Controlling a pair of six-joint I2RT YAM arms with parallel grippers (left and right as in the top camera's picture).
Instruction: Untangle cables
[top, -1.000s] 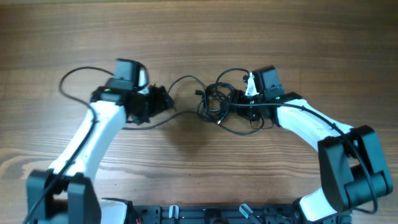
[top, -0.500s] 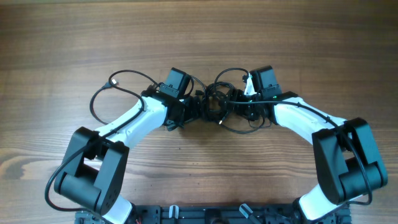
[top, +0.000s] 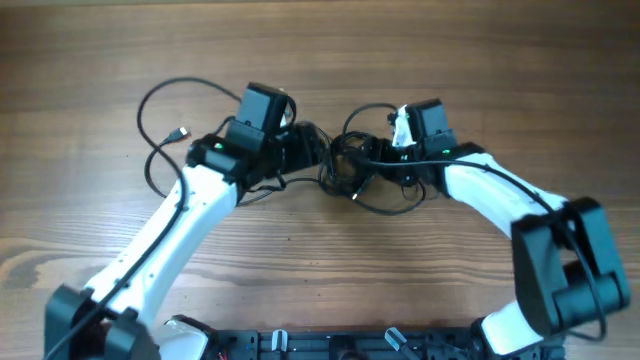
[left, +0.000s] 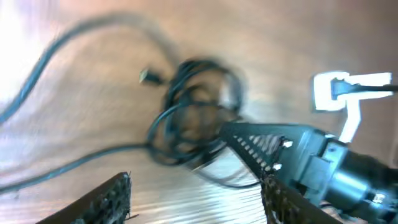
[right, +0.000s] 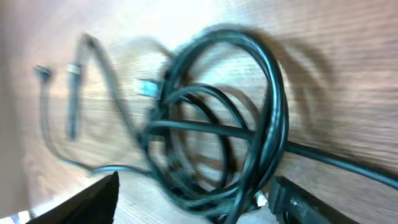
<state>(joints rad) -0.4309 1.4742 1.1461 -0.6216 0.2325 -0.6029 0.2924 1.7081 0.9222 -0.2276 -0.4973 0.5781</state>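
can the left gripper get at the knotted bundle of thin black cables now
Probably yes: the left gripper is open and the knotted bundle of thin black cables lies just ahead, though the right gripper crowds its far side.

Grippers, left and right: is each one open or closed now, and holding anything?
Left gripper: open, holding nothing.
Right gripper: open; the cables lie between its fingers, not clamped.

Wooden surface (top: 320, 50), brown grain. The cables (top: 348, 172) lie on it, knotted at centre; one plug end (top: 181, 132) rests well left.
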